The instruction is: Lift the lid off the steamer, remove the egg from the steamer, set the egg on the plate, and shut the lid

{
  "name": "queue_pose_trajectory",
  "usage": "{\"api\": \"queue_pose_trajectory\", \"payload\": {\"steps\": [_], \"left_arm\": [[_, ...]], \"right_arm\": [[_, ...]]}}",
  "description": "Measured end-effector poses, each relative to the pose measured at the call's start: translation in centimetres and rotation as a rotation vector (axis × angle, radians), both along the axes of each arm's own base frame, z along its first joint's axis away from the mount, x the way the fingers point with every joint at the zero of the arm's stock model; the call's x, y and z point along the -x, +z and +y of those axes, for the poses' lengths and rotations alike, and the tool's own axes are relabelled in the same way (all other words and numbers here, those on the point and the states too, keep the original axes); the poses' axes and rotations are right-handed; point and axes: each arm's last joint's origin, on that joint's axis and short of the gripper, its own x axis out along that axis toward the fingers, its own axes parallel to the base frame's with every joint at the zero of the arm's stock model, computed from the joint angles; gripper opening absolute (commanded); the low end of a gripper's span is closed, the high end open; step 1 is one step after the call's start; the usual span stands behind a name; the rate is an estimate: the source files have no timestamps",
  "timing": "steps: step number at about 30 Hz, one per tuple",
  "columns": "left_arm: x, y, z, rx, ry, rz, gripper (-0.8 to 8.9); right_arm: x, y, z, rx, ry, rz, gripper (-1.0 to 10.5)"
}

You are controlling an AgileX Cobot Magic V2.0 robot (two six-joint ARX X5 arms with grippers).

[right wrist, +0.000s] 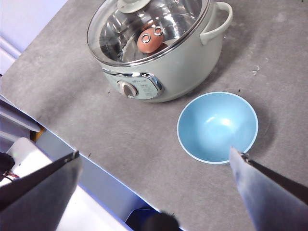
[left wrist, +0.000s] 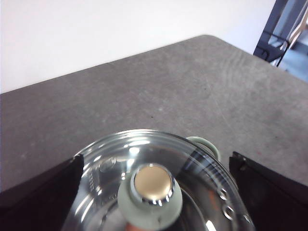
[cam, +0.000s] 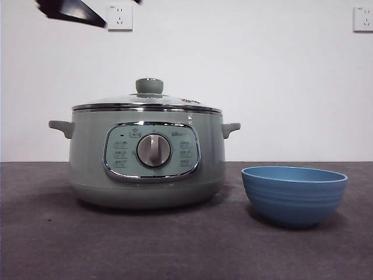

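We are looking across a dark grey, faintly speckled table (cam: 52,245) that is running back to a plain white wall (cam: 262,81), where two wall sockets (cam: 119,17) are sitting high up. Our right wrist view is showing the table's near edge and some pale floor beyond it; our left wrist view is catching a dark frame past the far corner, too blurred for us to name.

The steamer (cam: 145,157) is standing on the table with the lid (cam: 145,102) closed on it, and the plate (cam: 294,195) is resting just beside it, apart from its wall and holding nothing.

From the front we are not seeing inside the pot. Only the right wrist view, looking down through the glass, is showing the egg (right wrist: 149,41) lying inside the steamer.

The left gripper (left wrist: 156,192) is hovering above the lid, its jaws spread wide on either side of the knob (left wrist: 151,195) and touching nothing; the front view is cutting it to a black tip at the top corner. The right gripper (right wrist: 154,187) is hanging high over the table's near edge, jaws wide apart and holding nothing.
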Motion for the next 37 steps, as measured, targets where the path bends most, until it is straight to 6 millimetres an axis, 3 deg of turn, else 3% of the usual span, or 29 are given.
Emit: {"api": "queue_pose_trajectory", "payload": {"steps": [8, 15, 25, 28, 34, 35, 37], "left_arm": [[-3.2, -3.8, -2.7, -0.065, -0.002, 0.034, 5.09], [-4.8, -6.4, -3.9, -0.109, -0.001, 0.071, 5.08], [-5.3, -7.6, -4.5, -0.123, -0.007, 0.099, 4.92], [-5.3, -7.6, -4.4, -0.124, -0.007, 0.101, 3.02], [-5.1, -7.9, -4.5, -0.136, -0.015, 0.133, 2.74], [-5.1, -7.9, -4.5, -0.136, -0.015, 0.133, 2.31], [-5.1, -7.9, -4.5, -0.136, -0.017, 0.132, 0.56]], "right_arm": [[0.0, 0.0, 0.0, 0.000, 0.000, 0.002, 5.7], [0.0, 0.0, 0.0, 0.000, 0.000, 0.002, 5.7], [-0.1, 0.0, 0.0, 0.000, 0.000, 0.002, 5.7], [-0.1, 0.0, 0.0, 0.000, 0.000, 0.002, 5.7], [-0.1, 0.0, 0.0, 0.001, -0.001, 0.002, 5.7], [-0.1, 0.0, 0.0, 0.001, -0.001, 0.002, 5.7], [-0.1, 0.0, 0.0, 0.000, 0.000, 0.002, 5.7]]}}
